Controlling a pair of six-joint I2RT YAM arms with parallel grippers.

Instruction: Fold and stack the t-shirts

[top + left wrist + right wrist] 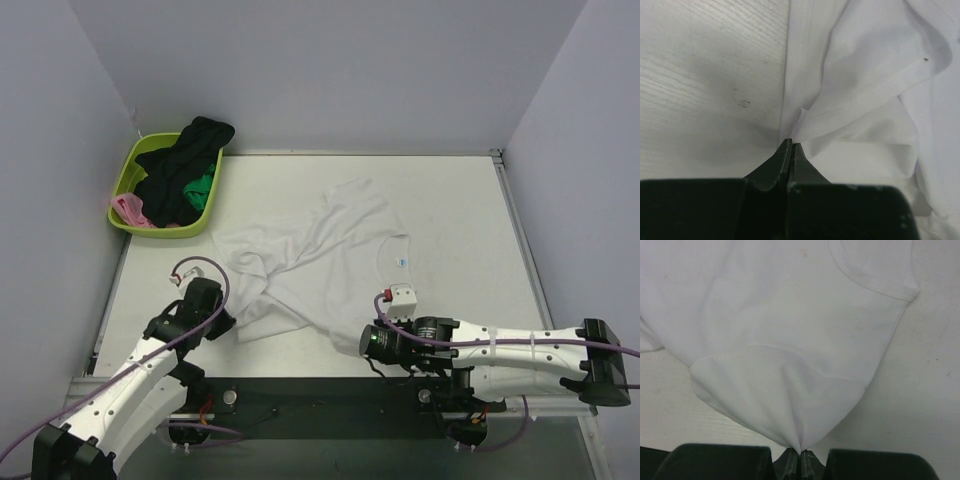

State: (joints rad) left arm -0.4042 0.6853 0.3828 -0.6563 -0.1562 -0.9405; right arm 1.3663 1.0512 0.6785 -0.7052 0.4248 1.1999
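Black mounting rail [320, 400] runs along the bottom edge of the overhead view, so that's the nearest bit of the scene. Just above it, lower left, the left gripper [791, 144] has its jaws pressed together. Its wrist camera shows a fold of the white t-shirt [320, 260] hem running right into the tips, so it looks pinched there. Lower centre, the right gripper [800, 454] is squeezed closed on another edge of the same shirt, and the cloth tents into a point where the jaws nip it.

The shirt itself lies rumpled in the middle of the frame, partly spread out. The collar and a small blue label are toward the right, bunched folds toward the left. Under it is the table [460, 200]: pale off-white, with faint wood grain and a few dark specks in the close-ups. A thin light rim runs along its right and far sides.

Farther back, upper left, a lime green basket [122, 185] sits at the table's corner, almost touching the white shirt. It holds a black t-shirt [180, 170] spilling over the far rim, a green t-shirt [203, 188] and a pink t-shirt [130, 210] at its near left end. Plain grey-lilac walls [330, 70] box in the left, back and right.
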